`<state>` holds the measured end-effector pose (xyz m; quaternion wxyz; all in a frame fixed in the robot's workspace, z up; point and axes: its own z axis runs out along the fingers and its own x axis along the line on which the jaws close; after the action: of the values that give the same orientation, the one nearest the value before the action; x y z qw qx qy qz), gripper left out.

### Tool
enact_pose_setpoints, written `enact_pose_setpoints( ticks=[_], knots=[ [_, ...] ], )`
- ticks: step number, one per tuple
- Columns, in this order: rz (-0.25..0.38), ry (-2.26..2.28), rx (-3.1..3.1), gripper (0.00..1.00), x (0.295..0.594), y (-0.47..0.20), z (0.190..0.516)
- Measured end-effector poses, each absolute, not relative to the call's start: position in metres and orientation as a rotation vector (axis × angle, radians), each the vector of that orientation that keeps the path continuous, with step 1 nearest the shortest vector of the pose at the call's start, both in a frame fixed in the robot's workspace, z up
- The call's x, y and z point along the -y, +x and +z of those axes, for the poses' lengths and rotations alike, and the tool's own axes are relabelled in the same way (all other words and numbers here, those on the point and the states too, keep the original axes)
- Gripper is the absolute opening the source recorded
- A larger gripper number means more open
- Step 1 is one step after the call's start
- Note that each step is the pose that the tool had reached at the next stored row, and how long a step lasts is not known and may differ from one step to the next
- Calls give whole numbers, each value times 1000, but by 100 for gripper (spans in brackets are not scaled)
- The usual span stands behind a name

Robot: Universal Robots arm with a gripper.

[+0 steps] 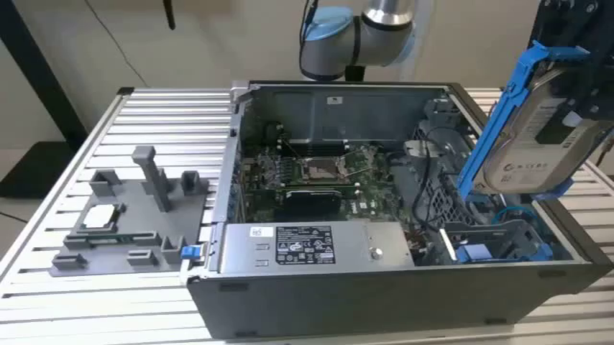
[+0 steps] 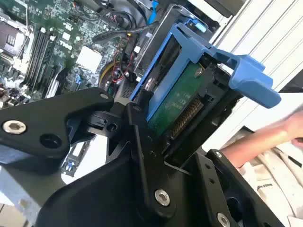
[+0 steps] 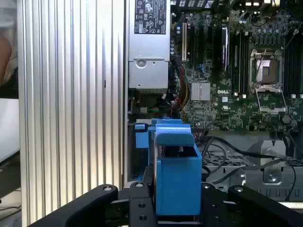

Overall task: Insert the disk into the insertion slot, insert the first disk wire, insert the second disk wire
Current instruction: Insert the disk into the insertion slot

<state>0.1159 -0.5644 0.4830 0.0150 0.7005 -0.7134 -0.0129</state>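
Exterior view, left to right. A grey fixture block [image 1: 134, 215] sits on the slatted table [image 1: 57, 302] at about 8 o'clock, well apart from the work. In the centre is the open computer case [image 1: 384, 302], with the power-supply box [image 1: 307, 248] along its near wall and the motherboard [image 1: 317, 172] at 12 o'clock from that box. At roughly 4 o'clock in the case is the insertion slot [image 1: 499, 244], a grey bay with blue tabs. The disk is not in it, so by my read only the pick-up is done so far. At 2 to 3 o'clock the gripper [image 1: 568, 118] holds the disk [image 1: 533, 154] in the air over the case's end on the exterior view's right. The jaws pinch the disk's blue frame from both sides. In the first wrist view the black fingers [image 3: 135, 205] flank the frame, with the gripper [image 3: 173, 208] clamped on the disk [image 3: 177, 175]. The second wrist view shows the same hold: gripper [image 2: 182, 118], disk [image 2: 177, 101] with its green board side showing. Key relation: the disk's long axis stands steep, its top leaning toward 1 o'clock and its lower end just above the case rim. The slot lies at about 6 to 7 o'clock from the held disk, near but apart, and the disk is not lying flat in line with the bay. There is one arm only, so it is the nearer. A person's arm [image 2: 265, 142] shows beside the table in the second wrist view, apart from the case.
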Motion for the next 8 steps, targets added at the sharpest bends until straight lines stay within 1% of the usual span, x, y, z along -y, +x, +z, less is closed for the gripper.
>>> enact_pose_setpoints(
  ticks=[8],
  knots=[
    [-39,2179,2219,0,564,116,483]
  ],
)
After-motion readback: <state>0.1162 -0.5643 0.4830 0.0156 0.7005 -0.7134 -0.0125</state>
